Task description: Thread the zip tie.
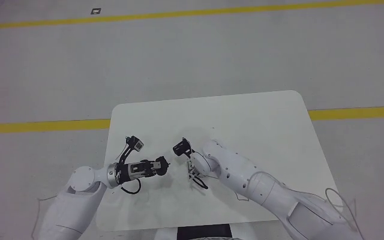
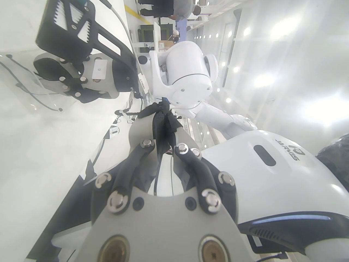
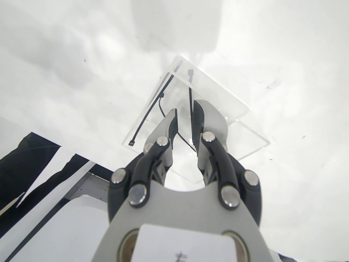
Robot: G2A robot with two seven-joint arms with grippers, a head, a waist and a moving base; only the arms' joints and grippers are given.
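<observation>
The right gripper (image 3: 185, 108) hangs over a clear tray (image 3: 234, 122) on the table (image 1: 258, 120), fingers apart and straddling one zip tie (image 3: 190, 94). The strap runs lengthwise through the gap, head beyond the fingertips. The left gripper (image 1: 163, 166), fingers together, sits at nine o'clock of it, pointing toward three, so the right arm is nearer.

Zip ties (image 1: 198, 180): too small in the top view to count or trace, partly covered by the right arm's wrist. Left gripper (image 2: 162, 113): tips buried in black wrapping; what the thin black strand (image 2: 157, 170) between its fingers is cannot be told. Clear tray (image 3: 234, 104): near edge and one tie's tail hidden behind the right gripper (image 3: 185, 107).
</observation>
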